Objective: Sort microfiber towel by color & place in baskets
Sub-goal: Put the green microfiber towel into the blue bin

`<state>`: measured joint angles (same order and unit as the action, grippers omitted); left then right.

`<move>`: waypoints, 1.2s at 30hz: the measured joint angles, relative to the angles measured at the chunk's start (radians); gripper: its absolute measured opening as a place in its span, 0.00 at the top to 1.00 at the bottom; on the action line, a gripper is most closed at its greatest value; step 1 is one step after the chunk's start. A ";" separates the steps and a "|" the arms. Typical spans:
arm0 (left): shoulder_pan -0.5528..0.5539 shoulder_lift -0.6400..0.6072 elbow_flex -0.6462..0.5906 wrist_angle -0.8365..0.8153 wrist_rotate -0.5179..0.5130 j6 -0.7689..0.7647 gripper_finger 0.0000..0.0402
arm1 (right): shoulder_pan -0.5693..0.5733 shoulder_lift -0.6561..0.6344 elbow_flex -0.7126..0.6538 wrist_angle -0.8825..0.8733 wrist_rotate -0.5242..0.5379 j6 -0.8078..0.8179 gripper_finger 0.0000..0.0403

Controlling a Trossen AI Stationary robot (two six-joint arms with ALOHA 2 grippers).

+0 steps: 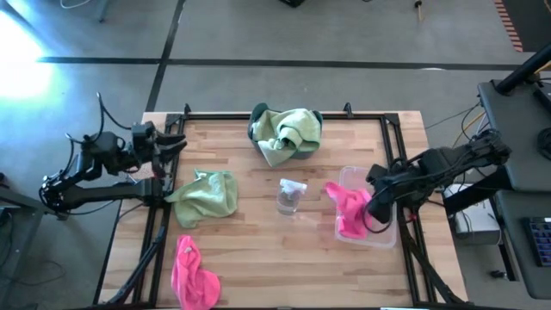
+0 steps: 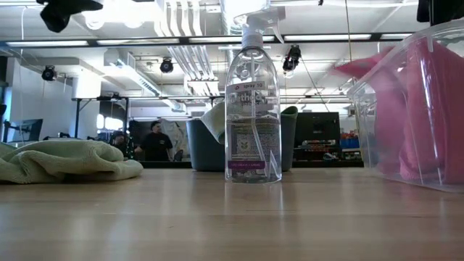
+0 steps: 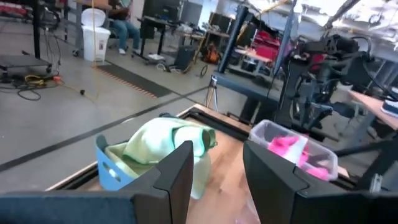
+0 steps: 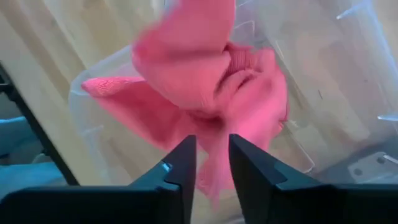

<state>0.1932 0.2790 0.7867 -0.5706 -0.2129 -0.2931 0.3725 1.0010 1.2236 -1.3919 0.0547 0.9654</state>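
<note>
A pink towel [image 1: 347, 207] lies in the clear basket [image 1: 383, 234] at the table's right, one corner draped over the rim. My right gripper [image 4: 211, 142] hangs above it, pointing steeply down, fingers apart. A teal basket [image 1: 258, 120] at the far middle holds light green towels [image 1: 288, 131]. One green towel [image 1: 205, 196] lies crumpled on the table at the left, and another pink towel [image 1: 191, 275] lies at the near left. My left gripper [image 3: 217, 152] stands open and level at the table's far left, with nothing between its fingers. My right gripper points down at the pink towel in the clear basket. A fold of the cloth [image 4: 211, 124] shows in the gap between the parted fingers, but I cannot tell whether they touch it.
A small clear spray bottle [image 1: 291, 196] stands upright mid-table between the green towel and the clear basket. A black frame [image 1: 284, 114] runs round the table's edge. Bare wood shows at the near middle. People sit in the room beyond the table.
</note>
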 joint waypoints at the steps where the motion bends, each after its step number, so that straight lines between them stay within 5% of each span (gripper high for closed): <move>1: 0.000 0.000 0.013 -0.017 0.008 -0.001 0.69 | 0.000 0.009 0.000 0.000 0.000 0.000 0.76; 11: 0.000 0.000 0.159 -0.217 0.047 -0.061 0.69 | 0.000 0.064 0.000 0.144 -0.001 0.129 0.65; 23: 0.000 0.004 0.310 -0.391 0.537 -0.057 0.69 | 0.000 0.130 0.001 0.797 0.079 -0.082 0.69; 30: 0.000 0.005 0.285 -0.406 0.649 -0.025 0.69 | 0.000 0.207 0.119 0.796 0.157 -0.151 0.70; 36: 0.000 0.005 0.226 -0.412 0.639 0.040 0.69 | 0.000 0.299 0.275 0.758 0.154 -0.272 0.71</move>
<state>0.1930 0.2836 1.0129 -0.9821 0.4263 -0.2532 0.3725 1.3000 1.4986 -0.6334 0.2089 0.6931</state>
